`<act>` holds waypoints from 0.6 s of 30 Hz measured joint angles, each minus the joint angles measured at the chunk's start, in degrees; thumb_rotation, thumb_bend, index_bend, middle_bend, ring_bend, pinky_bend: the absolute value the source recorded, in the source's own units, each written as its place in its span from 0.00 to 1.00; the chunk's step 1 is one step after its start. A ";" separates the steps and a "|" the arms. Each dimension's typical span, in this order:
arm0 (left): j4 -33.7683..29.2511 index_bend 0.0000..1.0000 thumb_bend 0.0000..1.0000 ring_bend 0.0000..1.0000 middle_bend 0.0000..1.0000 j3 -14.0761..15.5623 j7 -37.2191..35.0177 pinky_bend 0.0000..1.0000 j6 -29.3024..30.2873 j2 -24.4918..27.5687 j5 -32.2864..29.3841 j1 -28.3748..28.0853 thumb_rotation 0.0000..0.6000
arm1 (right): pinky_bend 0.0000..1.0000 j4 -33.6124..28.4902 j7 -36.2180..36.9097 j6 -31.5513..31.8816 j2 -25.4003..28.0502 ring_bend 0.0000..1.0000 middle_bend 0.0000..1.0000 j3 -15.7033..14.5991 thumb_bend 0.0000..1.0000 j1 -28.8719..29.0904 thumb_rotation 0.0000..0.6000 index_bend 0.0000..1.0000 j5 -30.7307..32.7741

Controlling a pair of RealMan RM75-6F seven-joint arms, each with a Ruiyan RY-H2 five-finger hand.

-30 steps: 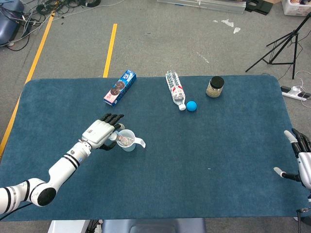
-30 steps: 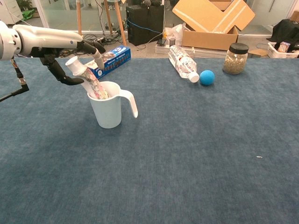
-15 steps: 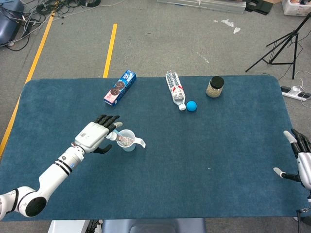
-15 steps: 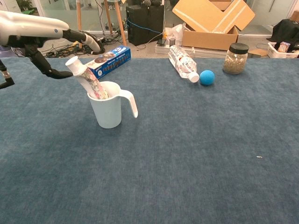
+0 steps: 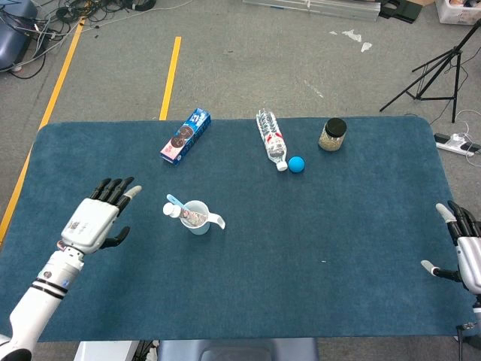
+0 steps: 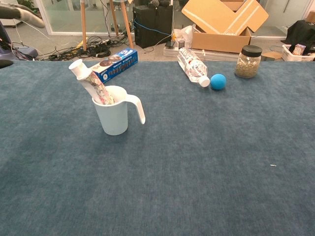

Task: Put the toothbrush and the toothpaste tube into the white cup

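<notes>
The white cup [image 5: 198, 218] [image 6: 115, 116] stands upright on the blue table, handle to the right. A toothpaste tube [image 6: 91, 83] leans out of it to the left, white cap up. In the head view a light blue toothbrush [image 5: 176, 201] pokes out of the cup beside the tube's cap [image 5: 170, 210]. My left hand [image 5: 99, 217] is open, fingers spread, well left of the cup and apart from it; only a finger and the thumb's tip show in the chest view. My right hand [image 5: 464, 248] is open at the table's right edge, holding nothing.
A blue cookie box [image 5: 185, 135] lies at the back left. A plastic water bottle [image 5: 271, 138] lies beside a blue ball [image 5: 296, 164], and a dark-lidded jar [image 5: 331, 134] stands to their right. The table's front edge [image 5: 248, 335] is near.
My left hand has let go of the toothpaste tube and drawn back left and toward the front, away from the cup. The tube stays leaning in the cup. The right hand has barely moved.
</notes>
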 measured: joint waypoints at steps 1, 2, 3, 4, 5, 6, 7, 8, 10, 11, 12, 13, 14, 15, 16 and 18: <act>0.05 0.00 0.38 0.00 0.00 0.51 0.07 0.00 1.19 0.06 1.02 1.25 1.00 | 0.50 0.01 -0.19 -0.03 -0.08 0.06 0.05 -0.02 0.00 0.03 1.00 0.03 0.00; 0.25 0.00 0.38 0.00 0.00 1.11 -0.01 0.00 2.72 0.04 2.48 2.86 1.00 | 0.50 0.02 -0.40 -0.09 -0.18 0.06 0.05 -0.04 0.00 0.06 1.00 0.03 0.03; 0.50 0.00 0.38 0.00 0.00 1.52 -0.19 0.00 3.84 -0.03 3.63 4.02 1.00 | 0.50 0.02 -0.71 -0.23 -0.28 0.06 0.05 -0.07 0.00 0.12 1.00 0.03 0.11; 0.80 0.00 0.38 0.00 0.00 1.90 -0.47 0.00 4.94 -0.12 4.77 5.12 1.00 | 0.50 0.00 -0.96 -0.38 -0.35 0.06 0.05 -0.09 0.00 0.17 1.00 0.03 0.20; 1.26 0.00 0.38 0.00 0.00 2.29 -1.09 0.00 6.38 -0.33 6.22 6.52 1.00 | 0.50 -0.02 -1.21 -0.53 -0.42 0.06 0.05 -0.11 0.00 0.24 1.00 0.03 0.30; 1.60 0.00 0.38 0.00 0.00 2.51 -1.77 0.00 7.42 -0.52 7.18 7.52 1.00 | 0.50 -0.05 -1.54 -0.68 -0.54 0.06 0.05 -0.15 0.00 0.30 1.00 0.03 0.39; 1.95 0.00 0.38 0.00 0.00 2.70 -2.62 0.00 8.40 -0.73 8.01 8.47 1.00 | 0.50 -0.06 -1.78 -0.75 -0.63 0.06 0.05 -0.19 0.00 0.33 1.00 0.03 0.44; 2.49 0.00 0.38 0.00 0.00 2.97 -3.93 0.00 9.64 -1.04 8.86 9.76 1.00 | 0.50 -0.08 -2.01 -0.80 -0.71 0.06 0.05 -0.22 0.00 0.36 1.00 0.03 0.48; 3.54 0.00 0.38 0.00 0.00 3.45 -5.66 0.00 11.35 -1.63 10.06 11.76 1.00 | 0.50 -0.12 -2.54 -0.87 -0.92 0.06 0.05 -0.28 0.00 0.40 1.00 0.03 0.58; 4.36 0.00 0.38 0.00 0.00 3.78 -6.25 0.00 12.40 -2.14 10.88 13.09 1.00 | 0.50 -0.12 -2.76 -0.89 -1.01 0.06 0.05 -0.29 0.00 0.42 1.00 0.03 0.63; 5.00 0.00 0.38 0.00 0.00 4.02 -6.39 0.00 13.17 -2.63 11.34 14.05 1.00 | 0.50 -0.11 -3.05 -0.94 -1.14 0.06 0.05 -0.30 0.00 0.45 1.00 0.03 0.73; 5.65 0.00 0.38 0.00 0.00 4.25 -6.35 0.00 13.92 -3.23 11.69 14.98 1.00 | 0.50 -0.09 -3.27 -1.00 -1.23 0.06 0.05 -0.31 0.00 0.49 1.00 0.03 0.83; 6.52 0.00 0.38 0.00 0.00 4.52 -6.22 0.00 14.85 -4.08 12.25 16.11 1.00 | 0.50 -0.06 -3.47 -1.11 -1.33 0.06 0.05 -0.30 0.00 0.54 1.00 0.03 0.94; 7.21 0.00 0.38 0.00 0.00 4.73 -6.20 0.00 15.46 -4.75 12.82 16.87 1.00 | 0.50 0.01 -3.73 -1.27 -1.46 0.06 0.05 -0.27 0.00 0.65 1.00 0.03 1.12; 7.94 0.00 0.38 0.00 0.00 4.93 -6.24 0.00 15.95 -5.42 13.45 17.56 1.00 | 0.50 0.09 -3.89 -1.39 -1.55 0.06 0.05 -0.22 0.00 0.74 1.00 0.03 1.28; 9.64 0.00 0.38 0.00 0.00 5.27 -6.93 0.00 16.60 -6.64 14.75 18.96 1.00 | 0.50 0.33 -4.17 -1.68 -1.77 0.06 0.05 -0.03 0.00 0.98 1.00 0.03 1.68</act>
